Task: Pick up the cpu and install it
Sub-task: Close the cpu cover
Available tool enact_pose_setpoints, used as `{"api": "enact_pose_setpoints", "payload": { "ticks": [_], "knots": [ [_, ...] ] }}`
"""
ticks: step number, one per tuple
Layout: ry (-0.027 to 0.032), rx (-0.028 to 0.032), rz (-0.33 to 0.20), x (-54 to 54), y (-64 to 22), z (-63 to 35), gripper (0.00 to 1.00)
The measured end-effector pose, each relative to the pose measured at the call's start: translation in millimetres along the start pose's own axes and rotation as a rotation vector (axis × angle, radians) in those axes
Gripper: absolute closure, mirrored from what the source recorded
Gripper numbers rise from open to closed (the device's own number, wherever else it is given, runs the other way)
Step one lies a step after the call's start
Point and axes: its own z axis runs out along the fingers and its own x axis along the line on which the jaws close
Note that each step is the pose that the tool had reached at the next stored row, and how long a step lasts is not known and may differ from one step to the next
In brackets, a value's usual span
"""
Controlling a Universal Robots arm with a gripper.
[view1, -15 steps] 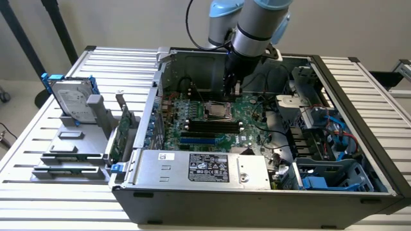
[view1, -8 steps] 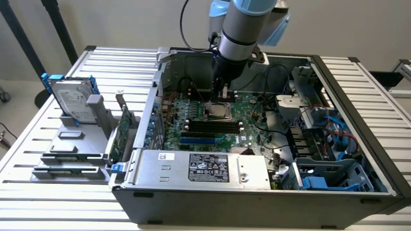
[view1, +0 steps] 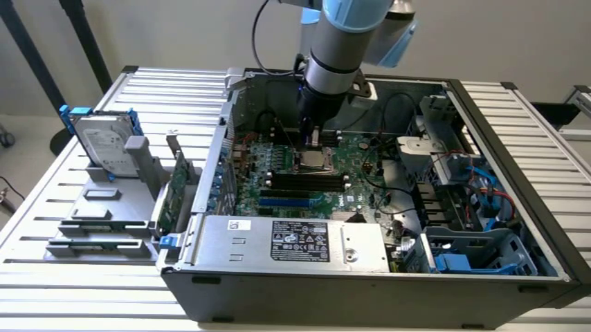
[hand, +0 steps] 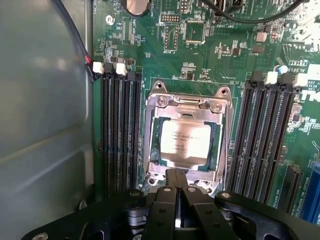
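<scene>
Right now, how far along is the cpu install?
Done: the cpu sits inside the metal socket frame. In hand: nothing; the tool is shut, tips at the frame's edge. Left: whether the frame is latched, I cannot tell.

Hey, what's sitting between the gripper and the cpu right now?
In the wrist view, only the near bar of the metal socket frame separates the shut gripper from the cpu, which lies inside that frame.
</scene>
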Motion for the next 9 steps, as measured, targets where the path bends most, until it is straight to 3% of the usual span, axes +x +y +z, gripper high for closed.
{"api": "enact_pose_setpoints", "payload": {
  "ticks": [1,5,7,9],
  "knots": [
    [0.0004,0.0064,0.001,-0.1,0.1,0.5,0.89],
    [0.0028,0.0454,0.007,-0.2,0.2,1.4,0.89],
    [0.0035,0.0560,0.009,-0.5,0.4,2.7,0.89],
    [0.0038,0.0606,0.010,-1.0,0.6,4.4,0.89]
  ]
}}
